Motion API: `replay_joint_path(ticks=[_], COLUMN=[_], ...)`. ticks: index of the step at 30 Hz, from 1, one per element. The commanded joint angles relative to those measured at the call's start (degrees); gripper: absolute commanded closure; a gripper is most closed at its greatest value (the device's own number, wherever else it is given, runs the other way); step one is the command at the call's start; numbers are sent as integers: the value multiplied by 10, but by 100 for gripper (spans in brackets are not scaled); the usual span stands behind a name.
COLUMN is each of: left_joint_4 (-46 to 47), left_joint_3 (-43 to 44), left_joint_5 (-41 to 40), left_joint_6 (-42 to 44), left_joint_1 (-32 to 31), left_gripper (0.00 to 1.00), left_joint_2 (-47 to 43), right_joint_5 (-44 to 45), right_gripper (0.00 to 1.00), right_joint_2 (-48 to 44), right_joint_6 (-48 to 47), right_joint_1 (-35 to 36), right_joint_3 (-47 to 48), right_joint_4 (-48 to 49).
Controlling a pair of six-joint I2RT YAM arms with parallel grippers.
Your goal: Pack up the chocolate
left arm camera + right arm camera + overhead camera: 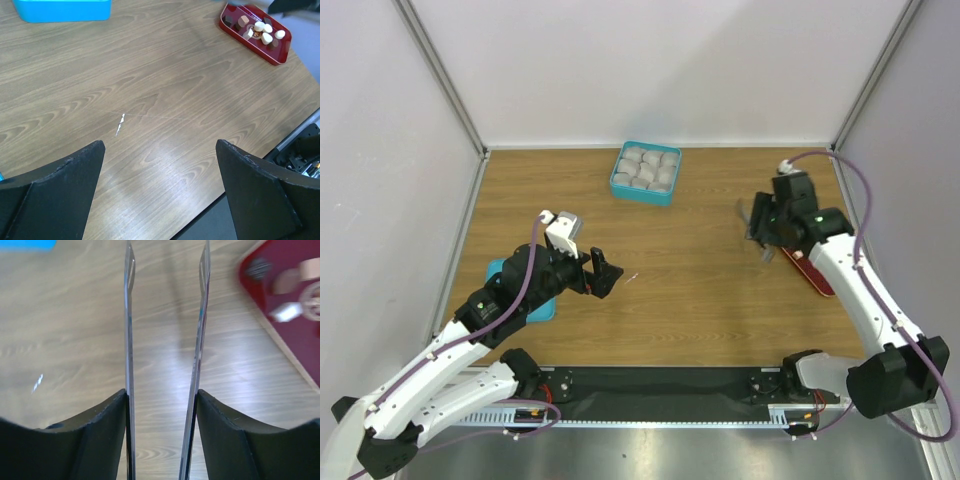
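Your right claw (161, 400) gripped the metal tweezers (129, 340), one blade against each finger, with the blades apart. Your left claw (160, 150) gaped wide and held nothing, hovering over the worktop (165, 75). The chocolate (260, 29) — dark and pale pieces — lay in the red tray (277, 55) on the right side, near the tweezers.

A brown wood-grain table (700, 300) fills the middle of the frame. A square teal box (642, 197) sits at upper centre, a dark red oblong tray (818, 282) at right, a flat blue piece (542, 311) at lower left, and a tiny white scrap (632, 277) near the middle.
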Motion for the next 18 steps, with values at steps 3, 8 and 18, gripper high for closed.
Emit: replay_joint_path(ticks=[3, 8, 18], left_joint_4=[15, 19, 8], left_joint_3=[8, 14, 9], left_joint_5=[24, 48, 47], left_joint_6=[9, 12, 14], left_joint_1=[-1, -1, -1], left_gripper=[0, 0, 0], left_joint_2=[-5, 7, 1], right_joint_5=[-28, -56, -63], right_gripper=[42, 48, 53], right_joint_2=[-14, -7, 0], right_joint_6=[-48, -59, -94], right_joint_1=[-105, -191, -231], right_joint_3=[55, 54, 14], right_joint_4=[-48, -43, -42])
